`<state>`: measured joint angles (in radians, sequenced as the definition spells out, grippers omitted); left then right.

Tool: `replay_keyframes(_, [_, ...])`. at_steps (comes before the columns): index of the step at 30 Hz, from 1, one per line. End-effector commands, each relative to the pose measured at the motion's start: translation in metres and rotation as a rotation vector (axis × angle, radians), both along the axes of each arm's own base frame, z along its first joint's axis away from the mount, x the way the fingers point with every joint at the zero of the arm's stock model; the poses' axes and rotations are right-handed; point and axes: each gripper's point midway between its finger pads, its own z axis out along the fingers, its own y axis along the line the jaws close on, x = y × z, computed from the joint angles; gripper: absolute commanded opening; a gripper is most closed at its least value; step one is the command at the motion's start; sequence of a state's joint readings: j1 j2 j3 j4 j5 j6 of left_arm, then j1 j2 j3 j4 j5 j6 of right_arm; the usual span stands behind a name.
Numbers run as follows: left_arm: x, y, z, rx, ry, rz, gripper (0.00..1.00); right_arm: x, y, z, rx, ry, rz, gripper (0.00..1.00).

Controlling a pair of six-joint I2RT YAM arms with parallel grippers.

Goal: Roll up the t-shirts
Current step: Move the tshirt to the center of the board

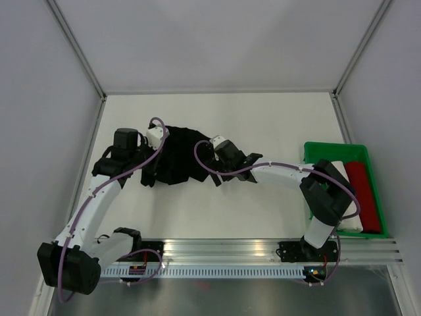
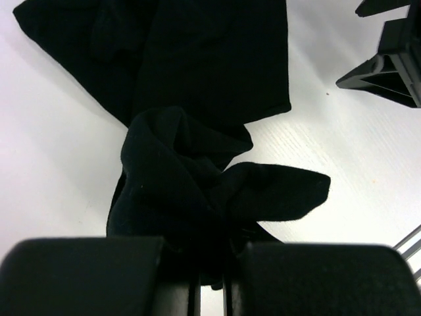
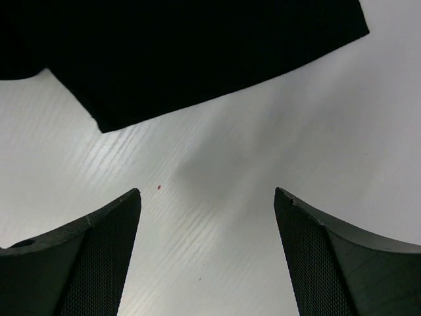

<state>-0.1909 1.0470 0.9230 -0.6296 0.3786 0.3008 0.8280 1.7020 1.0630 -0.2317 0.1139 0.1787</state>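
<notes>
Jaws on left gripper closed, pinching a bunched fold of the black t-shirt; cloth rises crumpled from between them in left wrist view. Jaws on right gripper spread wide, nothing between them, bare white counter below; shirt hem lies just ahead of the tips, not touching.

Top view: shirt sits mid-counter, rumpled, approx. between the two arms. Left gripper at shirt's left edge, right gripper at its lower right edge. Shirt partly flat toward the back, gathered at the near left corner where held. Neck label not visible in any view.

Green tray at far right of counter, well apart from shirt. Holds a red roll along its right side and a white roll beside it on the left, partly hidden by right arm's elbow. Both rolls lie lengthwise, side by side; contact btwn them cannot be confirmed.

Right gripper's tips also visible top right in left wrist view, clear of the cloth.
</notes>
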Motion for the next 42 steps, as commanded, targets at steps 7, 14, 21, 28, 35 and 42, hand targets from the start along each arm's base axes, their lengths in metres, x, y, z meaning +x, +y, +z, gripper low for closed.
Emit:
replay_keyframes(7, [-0.001, 0.017, 0.01, 0.06, -0.086, 0.044, 0.02, 0.088, 0.001, -0.007, 0.055, -0.029, -0.188, 0.88])
replay_keyframes(14, [-0.003, 0.024, 0.011, 0.086, -0.092, 0.068, 0.02, 0.125, -0.001, -0.047, -0.061, 0.023, -0.196, 0.88])
replay_keyframes(21, [-0.003, 0.025, 0.018, 0.081, -0.092, 0.084, 0.02, 0.11, 0.01, -0.067, -0.022, 0.116, -0.146, 0.41])
replay_keyframes(28, [0.0, 0.032, 0.028, 0.106, -0.108, 0.114, 0.02, 0.097, 0.012, -0.018, 0.072, 0.083, -0.13, 0.0])
replay_keyframes(35, [0.018, 0.062, 0.065, 0.173, -0.198, 0.285, 0.02, 0.088, -0.005, 0.14, 0.243, -0.153, -0.105, 0.0])
replay_keyframes(42, [0.028, 0.078, 0.121, 0.197, -0.32, 0.354, 0.02, 0.064, -0.056, 0.307, 0.471, -0.443, -0.12, 0.0])
